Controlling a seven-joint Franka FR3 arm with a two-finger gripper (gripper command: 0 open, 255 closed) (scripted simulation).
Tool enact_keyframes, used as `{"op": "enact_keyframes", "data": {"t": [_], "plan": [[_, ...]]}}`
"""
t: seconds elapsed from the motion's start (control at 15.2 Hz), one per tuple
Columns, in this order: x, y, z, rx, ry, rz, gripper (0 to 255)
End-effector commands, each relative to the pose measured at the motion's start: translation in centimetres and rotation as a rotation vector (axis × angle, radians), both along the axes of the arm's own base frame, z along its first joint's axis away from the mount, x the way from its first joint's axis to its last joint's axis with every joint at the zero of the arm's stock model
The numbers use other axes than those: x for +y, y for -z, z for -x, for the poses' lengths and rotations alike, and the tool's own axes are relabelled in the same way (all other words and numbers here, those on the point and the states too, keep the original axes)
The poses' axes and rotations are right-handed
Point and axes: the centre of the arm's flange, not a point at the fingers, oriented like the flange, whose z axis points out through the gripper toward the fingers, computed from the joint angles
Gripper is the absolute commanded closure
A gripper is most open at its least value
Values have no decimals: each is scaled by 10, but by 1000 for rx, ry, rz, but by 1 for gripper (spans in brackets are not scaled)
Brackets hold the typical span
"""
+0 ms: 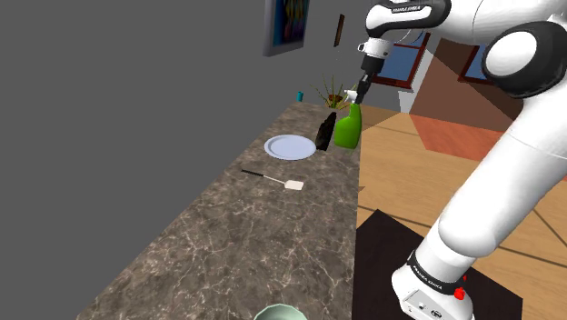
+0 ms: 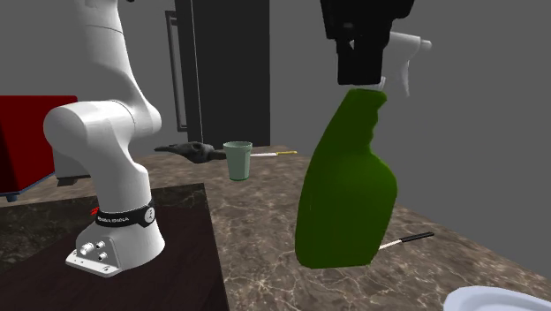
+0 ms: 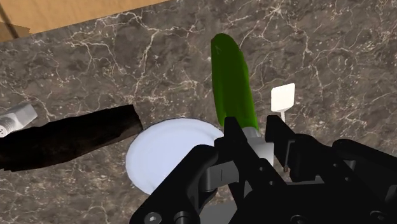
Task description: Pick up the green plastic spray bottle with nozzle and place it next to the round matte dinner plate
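From my console, I can find white lettering on the black band (image 2: 124,216) round the foot of the arm (image 2: 93,132) in the second exterior view. The shoulder view shows similar lettering on a wrist band (image 1: 406,9) higher up. All of it is too small for me to read.

Green bottle (image 3: 232,76) in gripper (image 3: 254,128); white plate (image 3: 162,153) nearby; marbled counter (image 3: 127,57)

The white arm (image 1: 495,173) arches up and reaches out above the bottle (image 1: 348,128) — its black gripper (image 1: 363,91) points straight down, fingers clamped on the bottle's neck.
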Motion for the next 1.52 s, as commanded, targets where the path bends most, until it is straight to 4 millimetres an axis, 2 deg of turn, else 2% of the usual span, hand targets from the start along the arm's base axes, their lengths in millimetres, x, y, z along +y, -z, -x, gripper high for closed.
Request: {"op": "enact_keyframes", "data": {"t": [0.0, 0.66, 0.73, 1.45], "plan": [[-21, 9, -12, -1, -2, 1, 255], [-135, 48, -64, -1, -2, 1, 255], [-142, 50, -67, -1, -2, 1, 255], [-142, 109, -67, -1, -2, 1, 255]]}}
